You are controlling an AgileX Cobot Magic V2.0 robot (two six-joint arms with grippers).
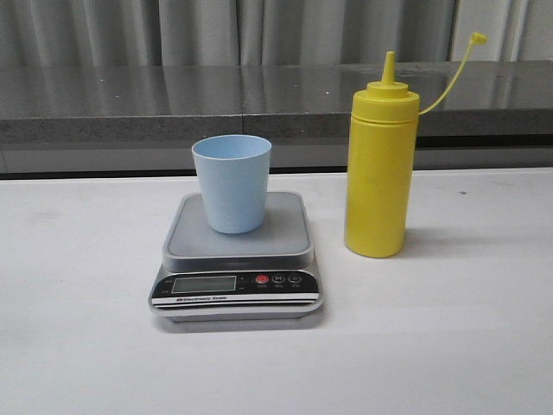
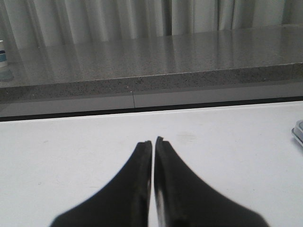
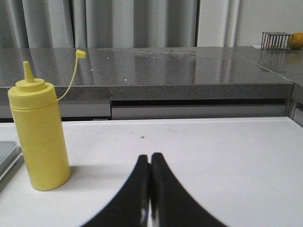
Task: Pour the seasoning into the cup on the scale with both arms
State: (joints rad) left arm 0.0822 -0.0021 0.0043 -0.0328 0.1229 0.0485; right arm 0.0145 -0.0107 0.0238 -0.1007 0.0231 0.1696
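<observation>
A pale blue cup (image 1: pixel 232 182) stands upright on the silver-grey scale (image 1: pixel 238 258) in the middle of the white table. The tall yellow seasoning bottle (image 1: pixel 380 169) stands upright just right of the scale, its cap hanging open on its strap (image 1: pixel 449 82). The bottle also shows in the right wrist view (image 3: pixel 40 137), with a corner of the scale (image 3: pixel 8 156) beside it. My right gripper (image 3: pixel 150 158) is shut and empty, well above the table, apart from the bottle. My left gripper (image 2: pixel 153 143) is shut and empty over bare table; an edge of the scale (image 2: pixel 298 132) shows at the frame side. Neither arm shows in the front view.
A grey stone ledge (image 1: pixel 259 104) runs along the back of the table, with curtains behind it. A small wire basket (image 3: pixel 275 40) with an orange fruit (image 3: pixel 296 40) sits on the ledge, seen in the right wrist view. A small white-and-blue container (image 2: pixel 4 59) sits on the ledge in the left wrist view.
</observation>
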